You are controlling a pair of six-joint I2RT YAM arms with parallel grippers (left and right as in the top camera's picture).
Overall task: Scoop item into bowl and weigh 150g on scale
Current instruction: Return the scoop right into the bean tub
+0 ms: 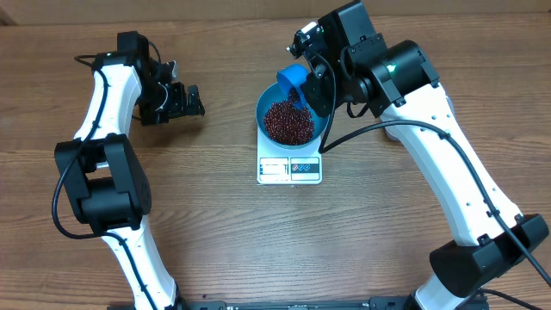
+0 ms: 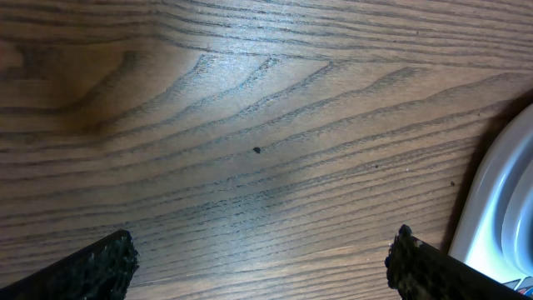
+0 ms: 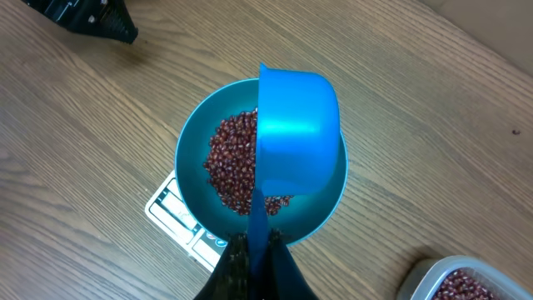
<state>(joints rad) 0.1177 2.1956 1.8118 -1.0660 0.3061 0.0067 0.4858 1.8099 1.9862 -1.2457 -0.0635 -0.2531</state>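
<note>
Gripping the handle of a blue scoop [image 3: 296, 125] at the bottom centre of the wrist view, the right gripper [image 3: 256, 265] has its fingers closed tight on it. The scoop's cup is tipped on its side over the bowl [image 3: 191, 158]. It hides the right part of the beans [image 3: 229, 162], which lie heaped in the bowl's bottom.

In the overhead view the bowl sits at frame centre on the scale [image 1: 289, 170] and covers most of it. Only the front strip with display and buttons shows below the bowl. The right arm and scoop block the bowl's upper right rim.

The left gripper [image 1: 191, 101] hangs over bare table [image 1: 215, 224] in the upper left of the overhead frame, well apart from the bowl, its fingers spread wide and holding nothing. Its own camera shows wood grain, one dark speck [image 2: 256, 150] and a pale curved edge [image 2: 500, 208] at the right border, possibly the scale, though too little shows to tell.

A clear tub [image 3: 426, 273] holding more beans peeks in at the lower right corner of the right wrist view.
</note>
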